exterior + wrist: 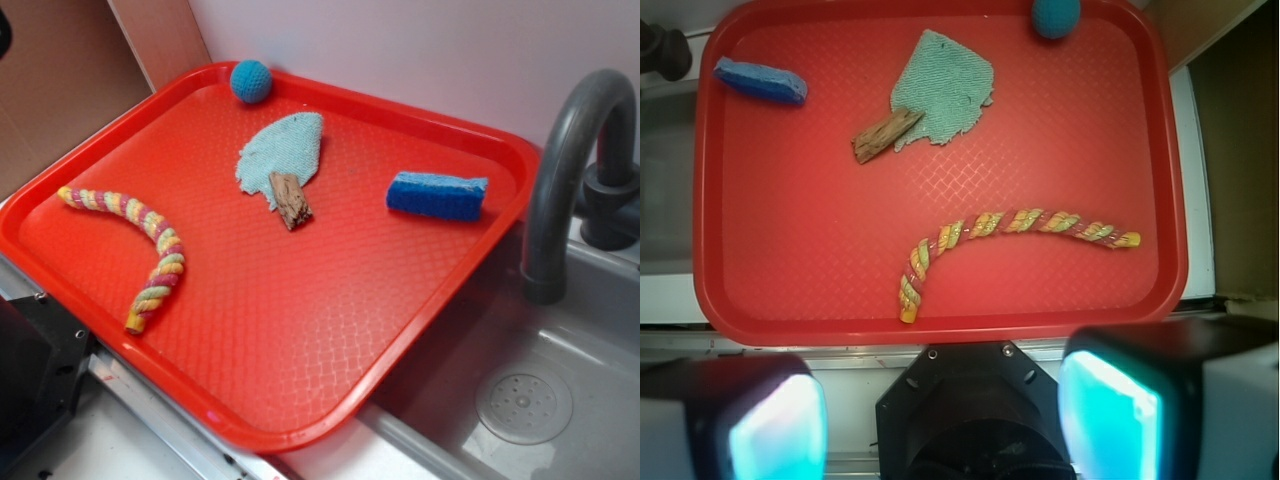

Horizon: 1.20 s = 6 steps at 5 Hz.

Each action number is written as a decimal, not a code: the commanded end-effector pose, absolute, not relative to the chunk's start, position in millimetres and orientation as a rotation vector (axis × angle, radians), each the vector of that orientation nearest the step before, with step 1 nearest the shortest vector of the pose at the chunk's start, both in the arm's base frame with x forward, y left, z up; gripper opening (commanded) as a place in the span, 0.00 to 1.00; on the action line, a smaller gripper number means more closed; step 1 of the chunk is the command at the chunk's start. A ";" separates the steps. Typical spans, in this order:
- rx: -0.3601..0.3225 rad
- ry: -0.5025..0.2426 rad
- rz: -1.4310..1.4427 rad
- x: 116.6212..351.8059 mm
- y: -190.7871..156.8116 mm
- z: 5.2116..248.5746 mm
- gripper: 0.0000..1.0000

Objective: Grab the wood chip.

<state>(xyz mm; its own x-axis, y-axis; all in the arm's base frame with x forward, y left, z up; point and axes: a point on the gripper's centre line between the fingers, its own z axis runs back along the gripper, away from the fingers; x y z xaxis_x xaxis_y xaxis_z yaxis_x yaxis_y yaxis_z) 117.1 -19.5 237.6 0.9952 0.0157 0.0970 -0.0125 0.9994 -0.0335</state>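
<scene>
Seen from the wrist view, the gripper (945, 420) hangs at the near edge of the scene with its jaws spread wide apart and nothing between them; one glowing finger pad (775, 430) sits at either bottom corner of that view. The gripper does not show in the exterior view.

Just ahead of the jaws lies the near rim of a red tray (940, 328), which rests partly over a grey sink (560, 400).

The first thing beyond the rim is a single twisted rope toy (990, 235), striped yellow, pink and green. It curves across the tray in front of the jaws, one end straight ahead of the gap and the other running off to the right. It lies between the jaws and everything farther back.

Past the rope, a little left of the gap, lies the one wood chip (887, 135), brown, streaky and oblong, flat on the tray and set at a slant. Its far end touches and slightly overlaps the edge of one light-blue cloth scrap (943, 88), which spreads out beyond and to the right of it. The chip's near end rests on bare tray.

Farther left, near the far left corner, lies one blue sponge (761, 82), well apart from the chip. At the far rim, to the right, sits one teal knitted ball (1055, 17). A dark grey faucet (575, 160) arches over the sink, beyond the tray's left side.
</scene>
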 end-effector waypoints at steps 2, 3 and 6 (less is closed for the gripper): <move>-0.110 -0.080 0.247 122.5 -12.6 237.8 1.00; -0.252 -0.115 0.499 127.2 -2.4 234.4 1.00; -0.201 -0.189 0.957 191.2 -20.5 178.7 1.00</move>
<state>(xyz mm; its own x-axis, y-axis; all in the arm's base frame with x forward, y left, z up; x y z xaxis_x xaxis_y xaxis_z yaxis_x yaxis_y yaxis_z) 190.5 -20.7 173.1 0.5624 0.8254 0.0485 -0.7969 0.5567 -0.2344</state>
